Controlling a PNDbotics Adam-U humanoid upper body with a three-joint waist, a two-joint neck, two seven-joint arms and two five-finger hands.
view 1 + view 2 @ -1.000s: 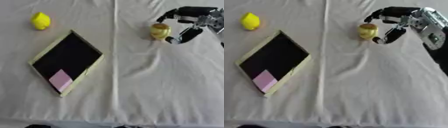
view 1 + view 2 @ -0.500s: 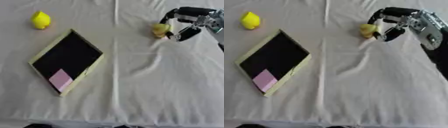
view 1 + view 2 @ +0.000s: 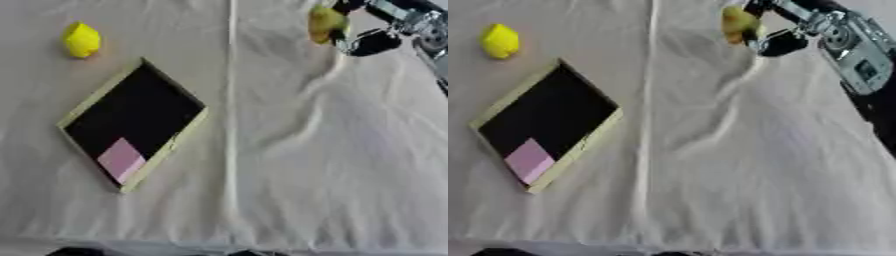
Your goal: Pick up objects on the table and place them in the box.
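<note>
My right hand (image 3: 776,37) enters from the upper right corner. Its fingers and thumb are curled around a yellow-green fruit (image 3: 737,22), which sits at the left side of the hand, against the fingers. One dark finger (image 3: 374,42) curves below and to the right of the fruit. I cannot tell whether the fruit touches the cloth (image 3: 289,165) or is clear of it.

The box (image 3: 131,122) lies well apart from my right hand, down and to the left of it. It is a shallow tray with a pale rim and a black floor, turned cornerwise. A pink square (image 3: 120,157) lies inside it, in the corner nearest to me.

A lemon (image 3: 80,40) rests on the cloth far to the left of my hand, at about the same height in the view, and beyond the upper corner of the box, not touching it.

The cloth is wrinkled directly below my hand.
</note>
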